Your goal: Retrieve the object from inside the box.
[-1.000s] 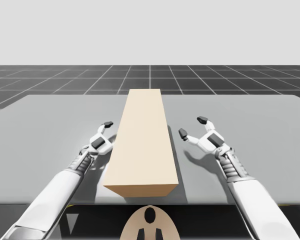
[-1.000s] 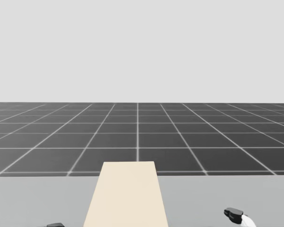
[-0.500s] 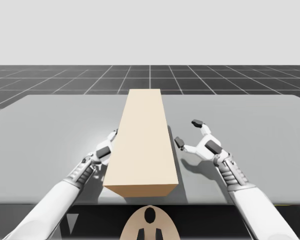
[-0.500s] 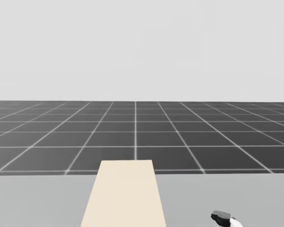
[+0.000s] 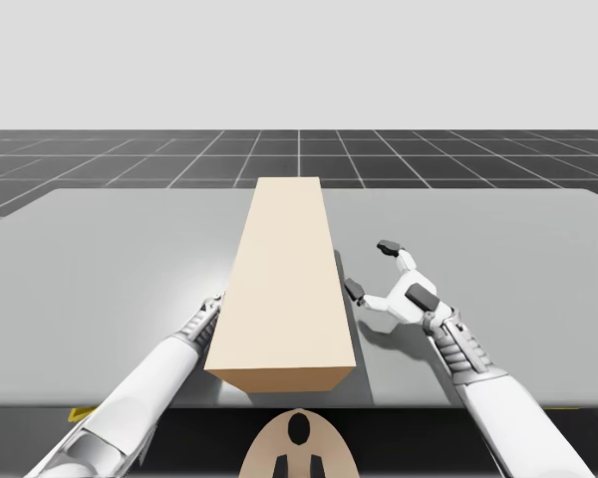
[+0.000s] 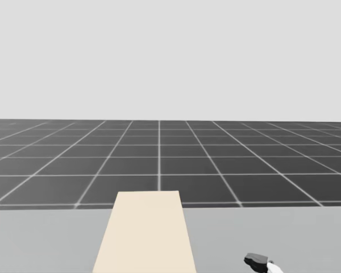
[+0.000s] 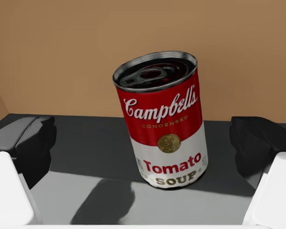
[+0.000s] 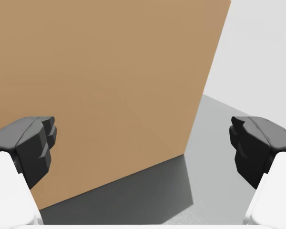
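A long tan box [image 5: 284,284] lies lengthwise down the middle of the grey table [image 5: 100,269]. My left arm [image 5: 159,373] reaches into its left side near the front, and the box hides the hand. In the left wrist view a red and white can [image 7: 162,121] stands upright inside the box, between and just ahead of my open left gripper [image 7: 143,143], touching neither finger. My right gripper [image 5: 372,269] is open beside the box's right wall [image 8: 100,86], with nothing between its fingers. One dark fingertip [image 6: 256,261] of my right gripper shows to the right of the box [image 6: 145,233].
The table's front edge [image 5: 399,403] runs just before the box's near end. Bare table top [image 8: 214,143] lies to the right of the box. A dark gridded floor [image 6: 159,165] stretches behind the table.
My left gripper has moved right and gone into the box's left side. My right gripper has slid closer to the box's right wall. My head has turned a little.
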